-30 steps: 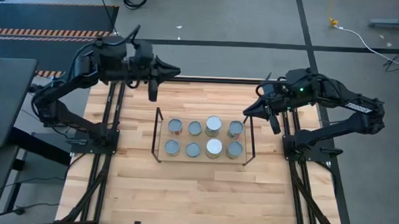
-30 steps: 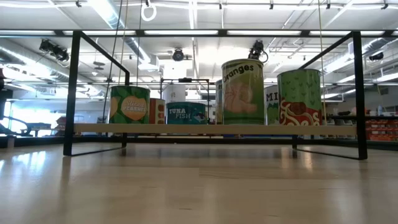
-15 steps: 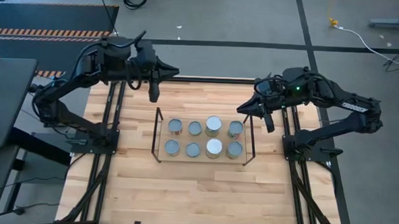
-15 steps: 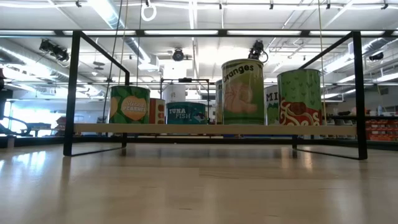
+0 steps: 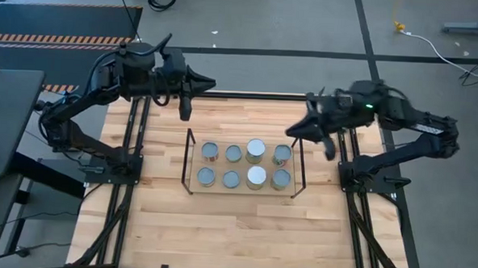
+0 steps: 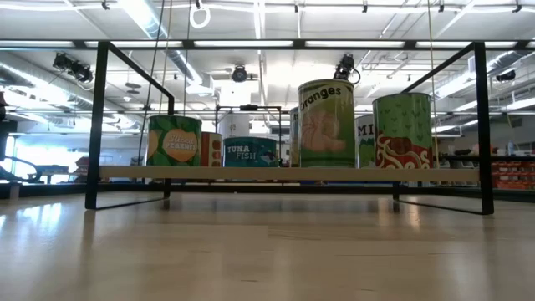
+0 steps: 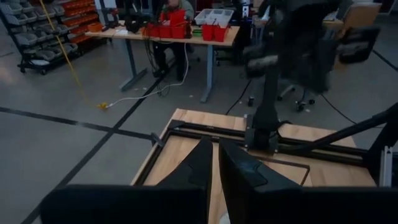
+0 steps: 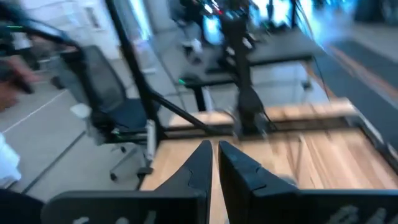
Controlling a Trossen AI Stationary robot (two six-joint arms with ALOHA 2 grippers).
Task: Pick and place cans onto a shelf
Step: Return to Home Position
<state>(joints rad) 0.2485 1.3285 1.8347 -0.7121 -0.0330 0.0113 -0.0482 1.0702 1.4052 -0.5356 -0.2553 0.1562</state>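
Eight cans stand on the shelf at the middle of the wooden surface, in two rows of four that fill the rack from end to end. The white-topped can stands in the near row, third from the left. From table height the labels face the camera: an orange-fruit can and a green can rise tallest, and a low tuna can sits between the others.

Neither arm shows at that level, so both appear to hang clear above the rack. The left gripper points inward over the far edge of the surface, well apart from the shelf. Its jaws are drawn together to a thin slit with nothing between them. The right gripper hovers near the far right corner of the shelf, and its jaws are likewise drawn together and empty.

No can lies loose on the surface, so the placing appears finished. What seems to remain is only for both arms to park. The right arm is the closer to the rack, so it is the one with reason to mind the upright end frame.
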